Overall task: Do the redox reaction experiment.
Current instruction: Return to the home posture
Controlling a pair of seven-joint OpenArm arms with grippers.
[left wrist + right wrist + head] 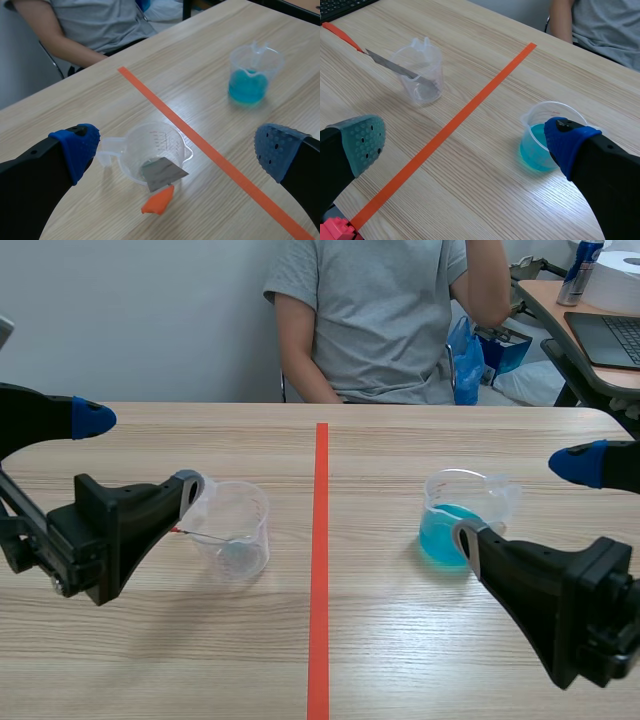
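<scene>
My left gripper stands with its jaws wide, nothing between them. The clear beaker sits just ahead of it on the left half of the wooden table. Both pads are well above the beaker's rim. A thin grey metal strip leans inside the beaker. Its long axis slants from the floor up over the rim, and its orange handle points back toward this gripper. I judge the left arm is the one to take it, closing across the flat sides.

The beaker is thin transparent plastic, with printed marks and a small spout. The strip is dull and flat.

Past the orange tape line, the blue-liquid beaker stands upright, over half full. My right gripper is also spread wide and empty, and both pads are well above that beaker.
</scene>
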